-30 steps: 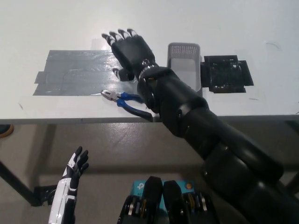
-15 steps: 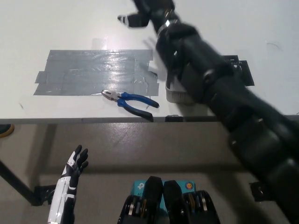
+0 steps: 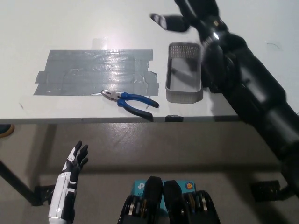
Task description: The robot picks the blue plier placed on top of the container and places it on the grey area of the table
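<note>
Nearest us, our white left hand is held in front of the table edge, fingers slightly spread, holding nothing. On the table, the blue plier lies at the near edge of the grey area, jaws on the tape and handles running off it toward the container, which stands just beside the grey area. Beyond the container, our black right hand is raised at the frame's top, mostly cut off; we cannot tell its fingers' state.
</note>
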